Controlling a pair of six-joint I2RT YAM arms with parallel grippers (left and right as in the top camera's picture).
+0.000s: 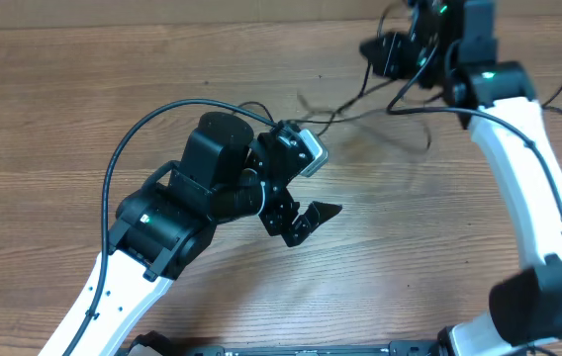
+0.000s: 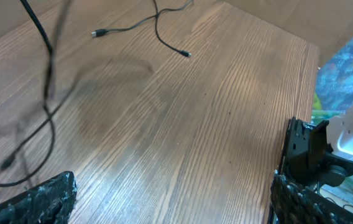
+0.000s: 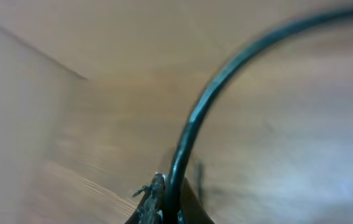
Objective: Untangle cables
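Observation:
Thin black cables trail blurred across the far middle of the wooden table, up toward my right gripper at the top. In the right wrist view that gripper is shut on one black cable, which arcs up and to the right from the fingertips. The left wrist view shows loose cables at the far end, with small plugs lying flat, and a blurred strand hanging at the left. My left gripper hovers open over bare wood, nothing between its fingers.
The table's right edge runs past a blue-green patterned surface. The right arm's white link crosses the right side of the table. The left arm's own thick black wire loops above its wrist.

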